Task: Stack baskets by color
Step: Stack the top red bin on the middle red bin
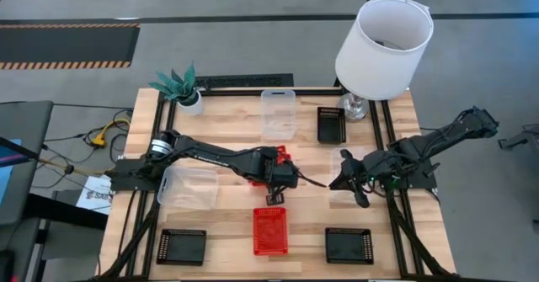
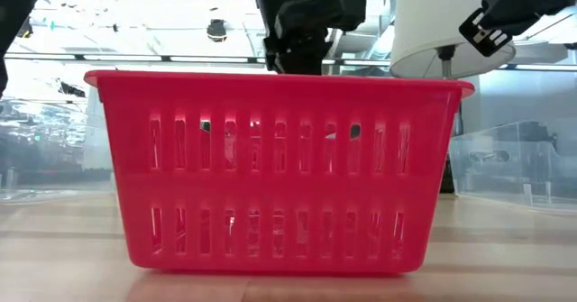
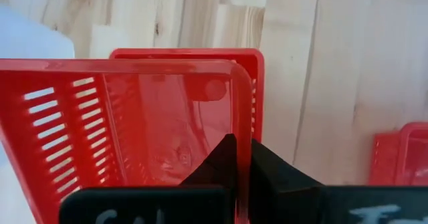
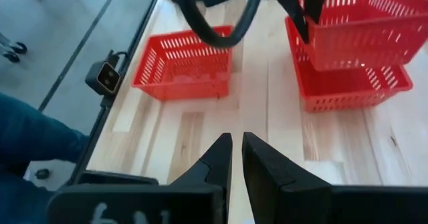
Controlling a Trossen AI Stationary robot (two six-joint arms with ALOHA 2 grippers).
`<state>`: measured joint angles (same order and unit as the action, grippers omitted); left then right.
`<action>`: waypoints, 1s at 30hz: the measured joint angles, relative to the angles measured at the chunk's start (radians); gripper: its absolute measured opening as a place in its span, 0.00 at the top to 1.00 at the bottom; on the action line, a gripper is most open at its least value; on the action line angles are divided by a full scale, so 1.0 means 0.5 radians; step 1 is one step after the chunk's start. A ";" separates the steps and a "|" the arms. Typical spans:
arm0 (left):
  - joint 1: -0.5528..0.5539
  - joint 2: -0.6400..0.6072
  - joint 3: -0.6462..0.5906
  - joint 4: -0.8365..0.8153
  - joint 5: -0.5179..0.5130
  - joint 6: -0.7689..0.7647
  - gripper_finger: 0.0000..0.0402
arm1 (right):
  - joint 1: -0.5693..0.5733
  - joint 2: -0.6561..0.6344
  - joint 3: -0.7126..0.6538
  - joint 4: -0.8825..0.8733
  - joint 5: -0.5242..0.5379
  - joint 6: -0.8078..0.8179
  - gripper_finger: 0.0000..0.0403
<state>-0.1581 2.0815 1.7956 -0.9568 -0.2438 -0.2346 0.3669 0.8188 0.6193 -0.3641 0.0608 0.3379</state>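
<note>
My left gripper (image 1: 280, 171) is at the table's middle, shut on a red basket (image 4: 361, 23). That basket hangs tilted just above a second red basket (image 4: 354, 83), which sits on the wood. A third red basket (image 1: 270, 230) stands nearer the front edge and fills the low view (image 2: 279, 171). Three clear baskets (image 1: 278, 114) (image 1: 187, 187) and three black ones (image 1: 331, 124) (image 1: 181, 246) (image 1: 349, 245) lie around them. To the right, my right gripper (image 4: 237, 150) hovers above a clear basket with a narrow gap and nothing between its fingers. My left gripper holds the upper red basket by its near end wall (image 3: 242, 127), one finger inside the basket and one outside. The fingers come steeply from above. The basket is tilted over the lower red basket (image 3: 257, 77); whether the two touch, I cannot tell.
A white lampshade (image 1: 383, 46) on its stand rises at the far right corner, and a small potted plant (image 1: 181, 87) stands at the far left. Bare wood lies between the red baskets and my right gripper (image 1: 349, 181).
</note>
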 joint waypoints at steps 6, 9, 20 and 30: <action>0.033 0.000 0.000 0.043 0.067 0.103 1.00 | -0.007 -0.006 0.000 0.011 0.005 -0.010 0.86; 0.046 0.019 0.000 0.054 0.104 0.136 1.00 | -0.007 -0.006 0.000 0.010 0.005 -0.012 0.86; 0.051 0.032 -0.001 0.062 0.126 0.202 0.98 | -0.006 -0.006 0.000 0.012 0.004 0.020 0.86; 0.051 0.032 -0.001 0.003 0.095 0.163 0.79 | -0.006 -0.006 0.000 0.012 0.003 0.026 0.86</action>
<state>-0.1326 2.0975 1.7950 -0.9554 -0.1962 -0.1533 0.3641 0.8160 0.6193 -0.3582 0.0624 0.3510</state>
